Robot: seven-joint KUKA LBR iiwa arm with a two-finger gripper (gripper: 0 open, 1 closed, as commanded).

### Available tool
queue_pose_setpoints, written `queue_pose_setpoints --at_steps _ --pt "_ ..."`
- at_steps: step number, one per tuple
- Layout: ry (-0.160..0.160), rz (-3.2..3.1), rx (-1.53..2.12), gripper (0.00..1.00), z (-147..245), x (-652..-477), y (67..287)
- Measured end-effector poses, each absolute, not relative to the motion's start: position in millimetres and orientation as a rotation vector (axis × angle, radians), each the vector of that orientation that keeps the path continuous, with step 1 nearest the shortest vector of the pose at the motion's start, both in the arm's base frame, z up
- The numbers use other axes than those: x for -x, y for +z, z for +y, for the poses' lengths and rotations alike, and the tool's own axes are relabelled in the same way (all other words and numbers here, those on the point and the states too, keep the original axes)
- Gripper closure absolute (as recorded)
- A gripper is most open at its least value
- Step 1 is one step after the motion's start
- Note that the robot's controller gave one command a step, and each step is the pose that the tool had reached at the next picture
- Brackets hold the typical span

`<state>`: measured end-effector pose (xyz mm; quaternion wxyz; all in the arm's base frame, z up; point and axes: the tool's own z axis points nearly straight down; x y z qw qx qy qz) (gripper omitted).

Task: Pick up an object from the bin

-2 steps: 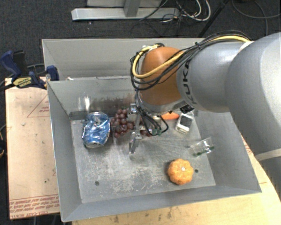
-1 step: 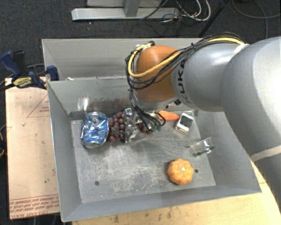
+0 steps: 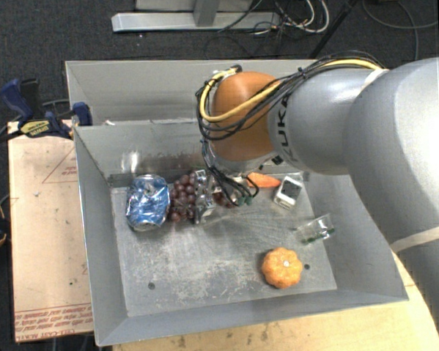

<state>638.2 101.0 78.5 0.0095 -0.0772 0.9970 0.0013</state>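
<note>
The arm is seen entering from the right of the frame and is bent down over the upper middle of the bin. Its wrist is capped by an orange cover, around which yellow and black cables are looped.

The claw is located below the cover, slightly left of the frame's centre and low over the bin floor. It is positioned at the right edge of the grapes. Whether contact is made cannot be confirmed. Whether the claw is wide or narrow cannot be told, as its lower end is masked by wrist wiring and fruit.

The grapes, a dark purple bunch, are laid on the bin floor at left centre of the frame, close under the back wall. A crushed blue can is set against their left side.

To the right of the claw, a long tapered orange piece is laid just under the cover. A small white block is found just beside it, to the lower right. A clear piece is found further to the lower right, near the right wall. A round orange fruit is placed in the lower right of the floor, well apart from the claw.
</note>
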Motion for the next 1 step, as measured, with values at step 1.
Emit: queue_pose_setpoints --at_steps 1 --pt "0.004 3.117 0.241 1.0 100.9 -637.3 81.1"
